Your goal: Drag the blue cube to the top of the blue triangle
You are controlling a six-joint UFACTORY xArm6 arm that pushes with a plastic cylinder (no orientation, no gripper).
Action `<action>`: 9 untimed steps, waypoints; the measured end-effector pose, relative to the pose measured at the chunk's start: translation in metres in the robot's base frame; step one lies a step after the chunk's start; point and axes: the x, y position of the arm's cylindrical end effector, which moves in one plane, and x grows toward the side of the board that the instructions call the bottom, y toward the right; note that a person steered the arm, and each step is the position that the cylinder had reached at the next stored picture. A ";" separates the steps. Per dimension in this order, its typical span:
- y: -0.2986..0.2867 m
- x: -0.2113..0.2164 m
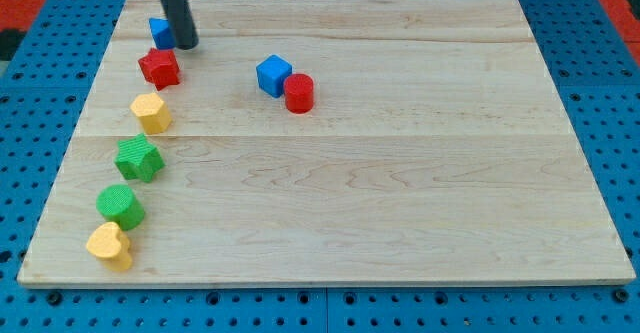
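We have no claw on this arm, so nothing opens, closes or holds; we work only with my tip (187,46), which sits at the view's upper left, touching or just beside the right edge of the blue triangle (159,31). The blue cube (273,75) lies well apart from it, at about four o'clock from my tip, and the red cylinder (299,92) touches the cube's four-o'clock corner. We judge the cube light, rigid and apt to slide easily on the smooth wooden tabletop (400,203); it may also twist if struck off-centre. Since it must travel toward ten o'clock, we would press on its four-o'clock side, though the cylinder crowds that face, so coming in cleanly looks awkward. Counting: one blue cube, one blue triangle, one red cylinder, one red star-like block (159,67), one yellow hexagon-like block (150,112), one green star (138,158), one green cylinder (120,205) and one yellow heart (109,244), eight blocks altogether.
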 end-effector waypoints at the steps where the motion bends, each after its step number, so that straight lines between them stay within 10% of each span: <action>1: 0.044 0.000; 4: 0.201 0.039; 9: 0.116 0.083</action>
